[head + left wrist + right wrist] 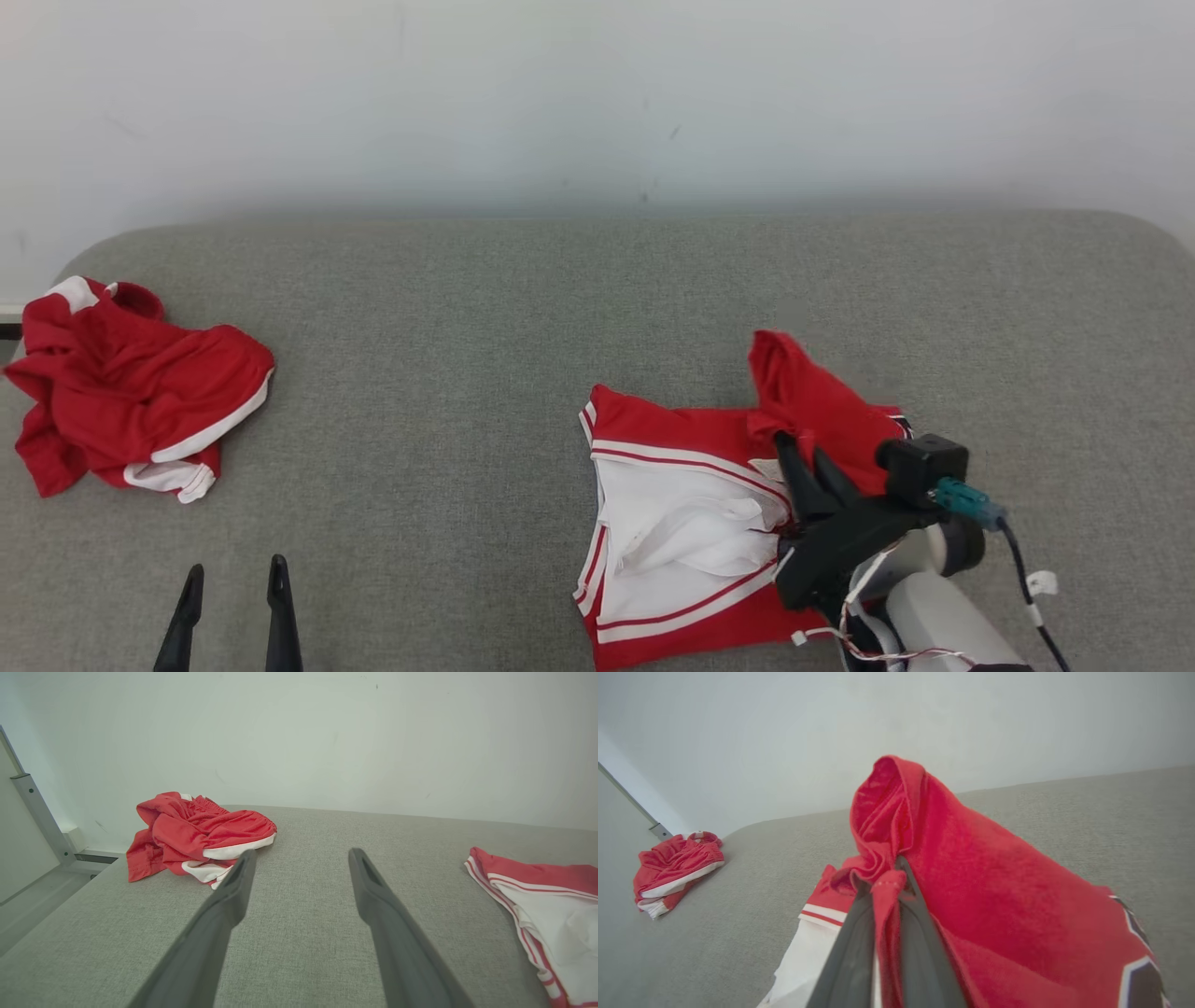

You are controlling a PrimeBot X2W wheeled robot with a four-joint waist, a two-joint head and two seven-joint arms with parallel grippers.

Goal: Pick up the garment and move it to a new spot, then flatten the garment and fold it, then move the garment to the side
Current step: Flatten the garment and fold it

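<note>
The garment (686, 523) is red and white with striped trim and lies partly spread at the right of the grey surface; its left edge is seen in the left wrist view (551, 905). My right gripper (794, 448) is shut on a red fold of the garment (971, 891), lifting it into a peak above the rest. The pinched cloth runs between the two dark fingers (852, 952). My left gripper (233, 583) is open and holds nothing, low at the front left, well apart from the garment; its fingers (224, 914) point across bare surface.
A second red and white garment (121, 392) lies crumpled at the far left edge of the grey padded surface (467, 373), also seen as a heap (196, 835) and a heap (675, 870). A pale wall stands behind. A metal frame post (37, 812) is at the left.
</note>
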